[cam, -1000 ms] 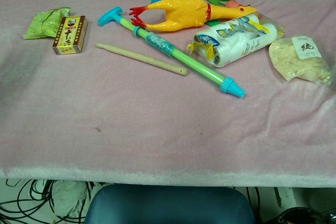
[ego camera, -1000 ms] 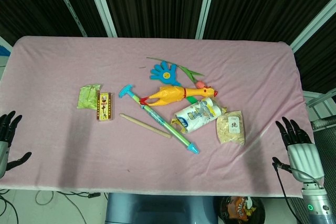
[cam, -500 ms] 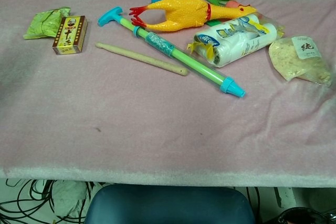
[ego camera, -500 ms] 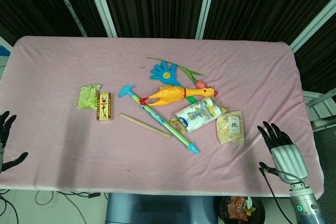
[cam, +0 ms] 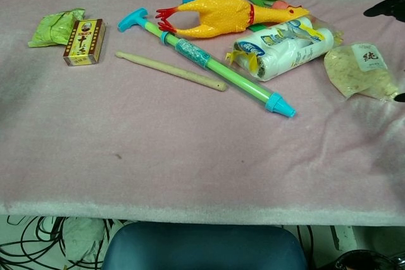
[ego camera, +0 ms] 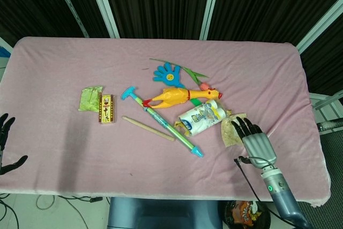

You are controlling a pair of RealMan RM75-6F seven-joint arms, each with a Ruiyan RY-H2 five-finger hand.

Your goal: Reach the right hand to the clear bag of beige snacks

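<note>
The clear bag of beige snacks [ego camera: 231, 132] [cam: 359, 71], with a small white label, lies at the right end of the heap of things. My right hand [ego camera: 255, 141] hovers over its right half with fingers spread, holding nothing. In the chest view only dark fingertips [cam: 386, 7] show at the right edge, above the bag. My left hand [ego camera: 5, 143] sits at the far left edge of the head view, fingers apart and empty.
Left of the bag lie a white and blue packet [ego camera: 201, 117], a yellow rubber chicken [ego camera: 174, 96], a green and teal water squirter [ego camera: 163, 122], a wooden stick [ego camera: 147, 128], a blue hand clapper [ego camera: 168, 74], a small box [ego camera: 107, 109] and a green pouch [ego camera: 90, 98].
My right hand has travelled from the table's right front corner leftwards and forwards until it is over the snack bag. The left hand has barely moved.
</note>
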